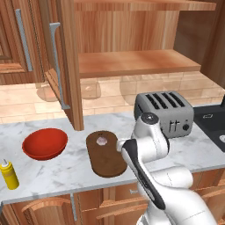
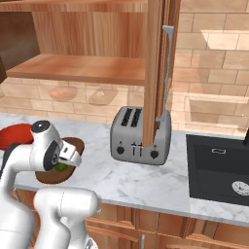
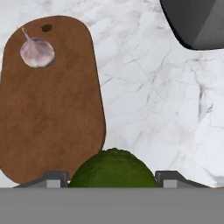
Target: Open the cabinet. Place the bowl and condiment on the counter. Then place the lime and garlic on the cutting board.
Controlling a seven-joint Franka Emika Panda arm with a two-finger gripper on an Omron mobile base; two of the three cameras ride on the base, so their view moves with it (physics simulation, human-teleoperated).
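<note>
Green lime [image 3: 113, 168] sits clamped between the tool's [image 3: 113, 176] two fingertips, over the board's [image 3: 52, 109] near edge; garlic [image 3: 37, 52] lies on the board's far end, well ahead and left of the tool

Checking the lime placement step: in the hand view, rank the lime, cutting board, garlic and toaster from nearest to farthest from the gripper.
1. Lime: between the fingers of the gripper, at the bottom edge.
2. Cutting board: just beyond, to the left.
3. Garlic: on the board's far end, upper left.
4. Toaster: upper right corner; too close to call against the garlic.
</note>
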